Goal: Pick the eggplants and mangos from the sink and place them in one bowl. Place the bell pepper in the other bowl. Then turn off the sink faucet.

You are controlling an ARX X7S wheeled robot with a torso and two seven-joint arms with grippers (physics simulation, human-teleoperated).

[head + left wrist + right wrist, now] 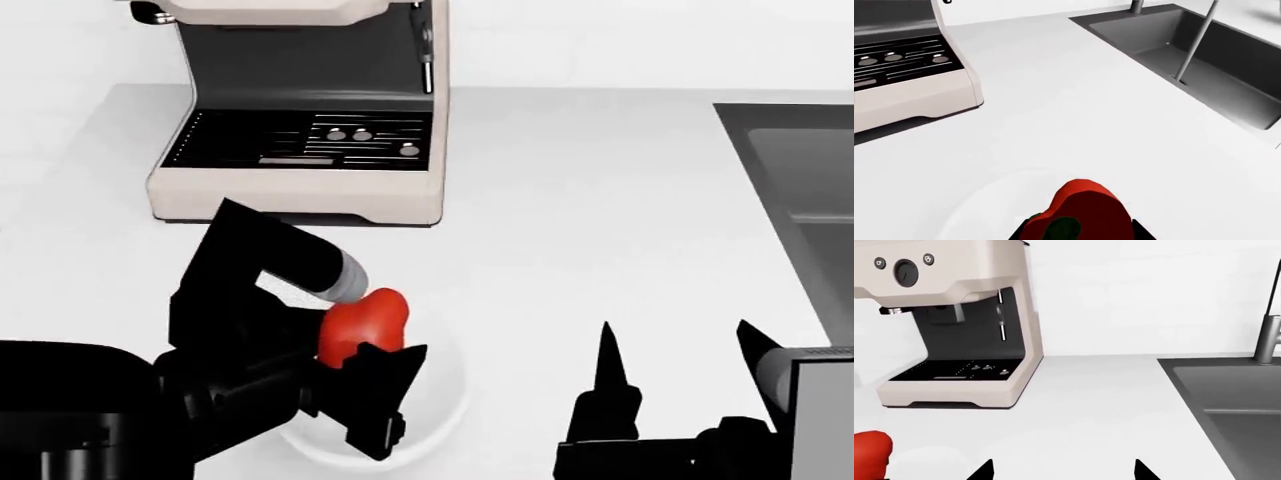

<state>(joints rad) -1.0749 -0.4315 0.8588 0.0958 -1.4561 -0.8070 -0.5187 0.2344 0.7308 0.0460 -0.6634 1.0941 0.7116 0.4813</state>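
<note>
the left end effector [363,372] grips the bell pepper [363,326] just above the white bowl [447,385]; next it should release. right end effector [674,350] open, idle.

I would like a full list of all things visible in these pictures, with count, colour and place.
bell pepper: one, bright red, held in the left end effector above the bowl.
bowl: one, white, on the counter under the pepper.
coffee machine: one, cream and black, at the back of the counter.
sink: one, dark grey, set in the counter.
faucet: one, steel, behind the sink; water runs.
counter: one, white.
left end effector: black, shut on the pepper.
right end effector: black, open, empty.
</note>
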